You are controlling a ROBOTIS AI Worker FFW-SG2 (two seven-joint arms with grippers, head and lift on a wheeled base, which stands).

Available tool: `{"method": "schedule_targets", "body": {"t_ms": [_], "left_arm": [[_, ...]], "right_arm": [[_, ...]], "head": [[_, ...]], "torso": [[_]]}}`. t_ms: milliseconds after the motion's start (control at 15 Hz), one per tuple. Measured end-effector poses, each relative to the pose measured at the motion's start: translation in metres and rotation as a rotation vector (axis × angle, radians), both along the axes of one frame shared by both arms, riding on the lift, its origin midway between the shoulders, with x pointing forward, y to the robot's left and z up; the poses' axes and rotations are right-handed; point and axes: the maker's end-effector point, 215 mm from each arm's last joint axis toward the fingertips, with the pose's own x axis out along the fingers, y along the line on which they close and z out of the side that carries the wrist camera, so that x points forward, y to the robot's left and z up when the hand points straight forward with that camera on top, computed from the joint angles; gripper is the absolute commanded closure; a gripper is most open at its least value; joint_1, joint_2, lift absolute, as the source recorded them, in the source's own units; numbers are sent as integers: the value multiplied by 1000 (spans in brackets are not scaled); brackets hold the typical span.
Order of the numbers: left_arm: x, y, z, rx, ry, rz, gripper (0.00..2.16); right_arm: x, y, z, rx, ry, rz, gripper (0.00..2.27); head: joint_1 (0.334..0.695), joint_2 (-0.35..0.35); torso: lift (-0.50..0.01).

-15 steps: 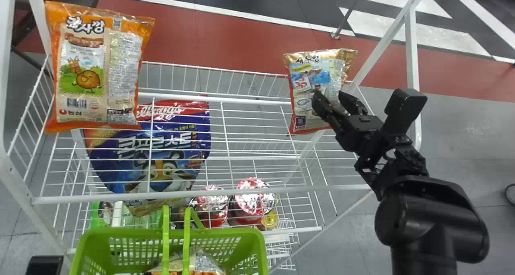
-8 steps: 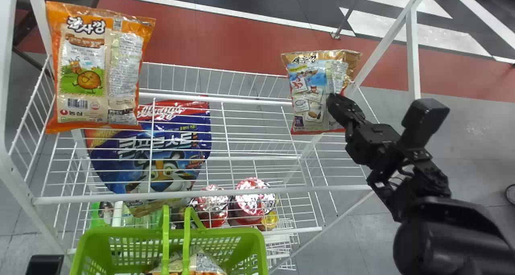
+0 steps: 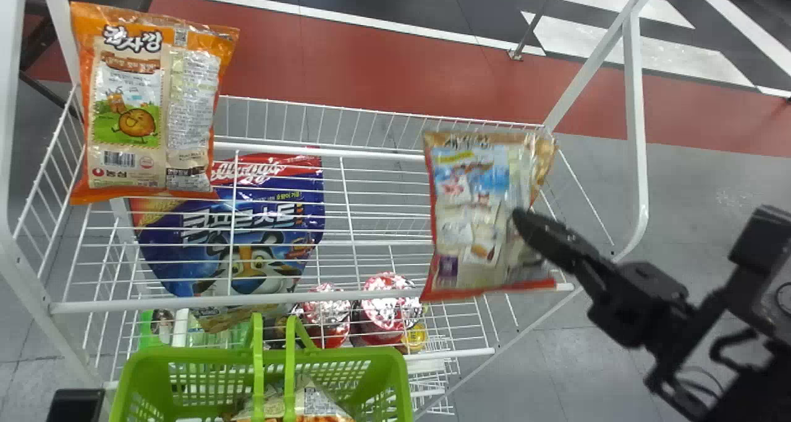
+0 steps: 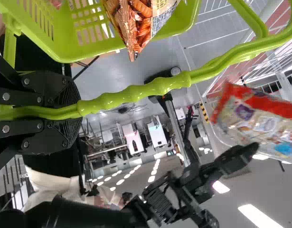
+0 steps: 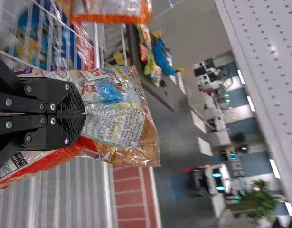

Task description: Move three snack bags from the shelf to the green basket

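In the head view my right gripper (image 3: 525, 224) holds the shrimp snack bag (image 3: 469, 218) by its right side, above the wire shelf's right part. The right wrist view shows my right gripper (image 5: 84, 114) closed on the pinched bag (image 5: 115, 121). An orange potato snack bag (image 3: 142, 107) stands at the shelf's left. The green basket (image 3: 154, 372), at the head view's bottom, has a snack bag (image 3: 309, 403) inside. In the left wrist view my left gripper (image 4: 79, 111) is shut around the basket's handles (image 4: 136, 92), and that inside bag (image 4: 141, 23) has an orange front.
On the level below lie a blue cereal bag (image 3: 235, 236) and red-lidded containers (image 3: 383, 308). White shelf posts rise at left and right, and the shelf's front rail (image 3: 216, 301) runs behind the basket.
The right gripper has taken the shrimp snack bag and drawn it from the shelf's back toward the front rail, moving right and down in the head view. The basket has barely shifted.
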Motion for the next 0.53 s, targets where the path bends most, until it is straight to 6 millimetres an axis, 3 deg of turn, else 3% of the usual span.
{"method": "schedule_targets", "body": {"t_ms": [200, 400, 533], "left_arm": [[0, -1, 0, -2, -1, -1, 1922], [-2, -4, 0, -6, 3, -5, 1922], [-4, -6, 0, -6, 4, -8, 1922]], "right_arm": [[-60, 26, -22, 167, 224, 83, 2243], [-77, 35, -26, 219, 280, 109, 2243], [-82, 38, -45, 217, 333, 101, 2243]], "head": [[695, -350], [695, -350], [695, -350]], "torso": [[-48], [-48], [-48]]}}
